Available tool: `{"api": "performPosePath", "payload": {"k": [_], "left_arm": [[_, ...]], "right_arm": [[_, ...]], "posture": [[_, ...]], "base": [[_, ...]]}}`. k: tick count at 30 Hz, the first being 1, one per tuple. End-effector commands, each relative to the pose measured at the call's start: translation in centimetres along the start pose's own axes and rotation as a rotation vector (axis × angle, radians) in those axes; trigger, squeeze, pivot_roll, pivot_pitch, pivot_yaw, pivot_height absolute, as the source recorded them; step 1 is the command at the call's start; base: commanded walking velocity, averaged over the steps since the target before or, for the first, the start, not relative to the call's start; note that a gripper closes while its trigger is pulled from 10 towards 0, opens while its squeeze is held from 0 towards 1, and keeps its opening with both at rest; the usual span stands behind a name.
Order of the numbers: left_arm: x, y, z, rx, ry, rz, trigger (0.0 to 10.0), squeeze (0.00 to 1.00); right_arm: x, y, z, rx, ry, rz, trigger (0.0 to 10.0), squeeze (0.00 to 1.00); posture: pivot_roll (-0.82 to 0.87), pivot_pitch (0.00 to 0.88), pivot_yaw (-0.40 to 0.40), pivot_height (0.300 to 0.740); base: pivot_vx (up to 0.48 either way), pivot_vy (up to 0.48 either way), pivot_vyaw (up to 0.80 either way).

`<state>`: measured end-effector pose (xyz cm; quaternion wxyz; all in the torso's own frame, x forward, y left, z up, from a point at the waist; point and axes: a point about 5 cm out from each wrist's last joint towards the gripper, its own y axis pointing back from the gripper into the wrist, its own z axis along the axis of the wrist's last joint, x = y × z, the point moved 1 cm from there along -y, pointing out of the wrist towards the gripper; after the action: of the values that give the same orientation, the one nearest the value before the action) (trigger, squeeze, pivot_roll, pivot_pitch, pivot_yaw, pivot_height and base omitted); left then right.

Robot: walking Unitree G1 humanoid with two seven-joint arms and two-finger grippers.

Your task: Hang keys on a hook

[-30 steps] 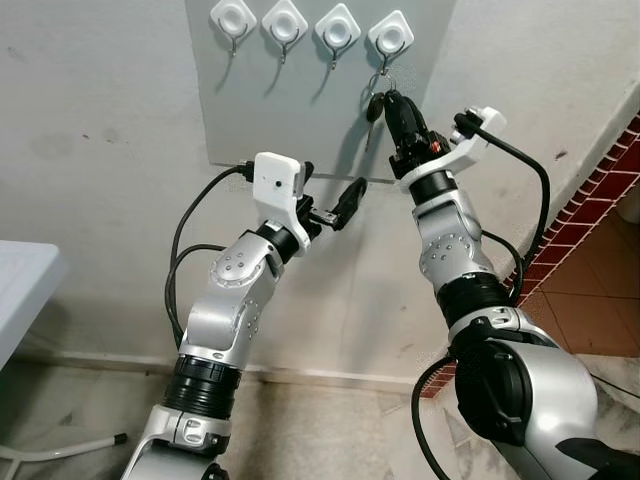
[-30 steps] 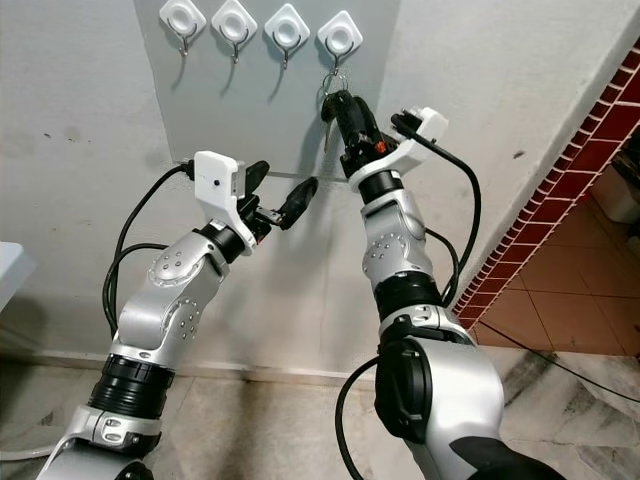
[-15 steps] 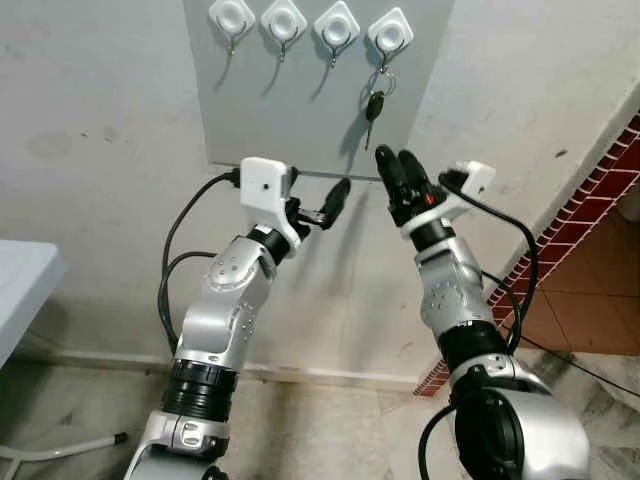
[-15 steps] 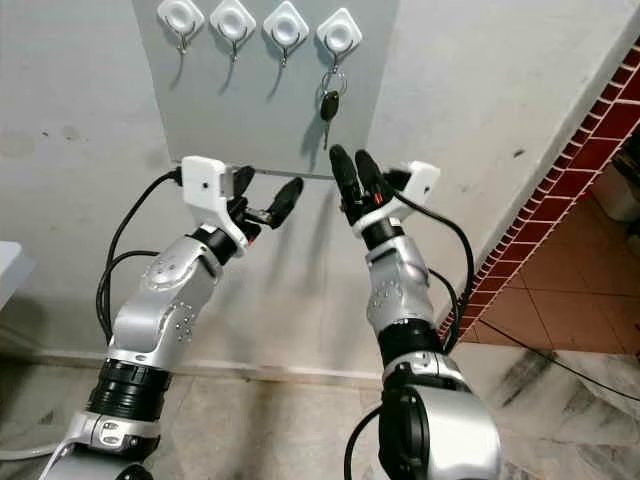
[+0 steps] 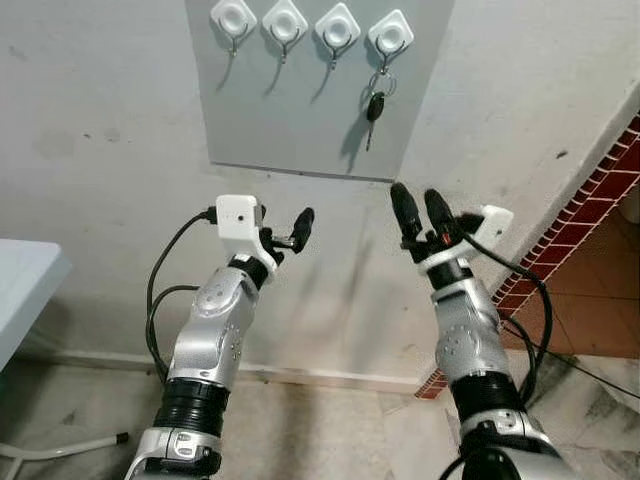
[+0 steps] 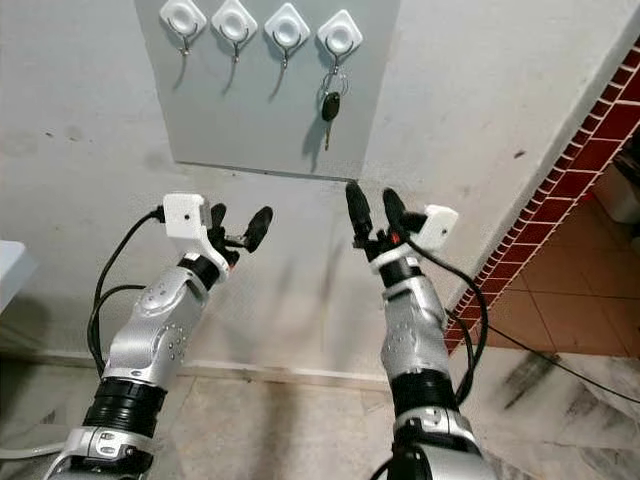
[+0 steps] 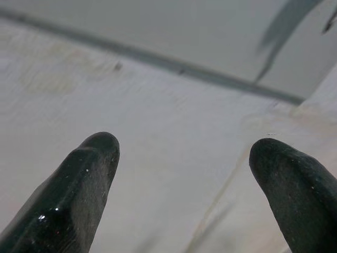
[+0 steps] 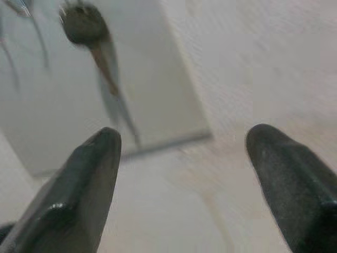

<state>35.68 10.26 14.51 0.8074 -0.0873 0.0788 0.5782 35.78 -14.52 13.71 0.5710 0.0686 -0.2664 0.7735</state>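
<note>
A black-headed key on a ring [image 5: 374,104] hangs from the rightmost of several white hooks [image 5: 390,37] on a grey wall panel [image 5: 290,110]. My right gripper [image 5: 415,197] is open and empty, below the panel's lower edge and well under the key. The right wrist view has the key [image 8: 84,23] blurred, beyond the spread fingers [image 8: 89,179]. My left gripper [image 6: 240,214] is also open and empty, raised below the panel to the left. In the left wrist view its fingertips [image 7: 89,168] point at bare wall and the panel's edge.
A white table corner [image 5: 20,280] juts in at the left. A red-tiled wall [image 5: 590,190] runs down the right side, with tiled floor beyond it. A pale table leg stands on the floor at the lower left.
My right gripper has let go of the key at the hook and dropped away below the panel. The left arm has lowered too. The key stays on the hook.
</note>
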Motion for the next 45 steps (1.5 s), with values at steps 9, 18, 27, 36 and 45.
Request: {"api": "performPosePath", "payload": {"k": [9, 18, 27, 36, 45], "left_arm": [[1.7, 0.4, -2.4, 0.037, 0.022, 0.054, 10.0, 0.00], [3.1, 0.9, -5.0, 0.115, 0.080, 0.104, 10.0, 0.00], [3.2, 1.2, -6.1, 0.137, 0.145, 0.075, 10.0, 0.00], [4.0, 1.4, -6.6, 0.155, 0.125, 0.088, 10.0, 0.00], [4.2, 2.2, -7.8, 0.175, 0.074, 0.118, 10.0, 0.00]], "right_arm": [[-2.5, 3.6, -1.5, 0.071, 0.091, -0.127, 10.0, 0.00], [-3.9, 6.4, -3.6, 0.166, 0.157, -0.246, 10.0, 0.00], [-4.7, 7.5, -4.1, 0.185, 0.188, -0.324, 10.0, 0.00], [-4.6, 8.1, -4.1, 0.181, 0.248, -0.344, 10.0, 0.00], [-5.1, 8.9, -4.6, 0.228, 0.294, -0.363, 10.0, 0.00]], "posture": [[-0.02, 0.001, 0.000, 0.740], [-0.04, 0.000, 0.027, 0.740], [-0.06, 0.000, 0.042, 0.740], [-0.11, 0.000, 0.050, 0.740], [-0.13, 0.000, 0.051, 0.740]], "base": [[0.000, 0.000, 0.00], [0.000, 0.000, 0.00], [0.000, 0.000, 0.00], [0.000, 0.000, 0.00], [0.000, 0.000, 0.00]]}}
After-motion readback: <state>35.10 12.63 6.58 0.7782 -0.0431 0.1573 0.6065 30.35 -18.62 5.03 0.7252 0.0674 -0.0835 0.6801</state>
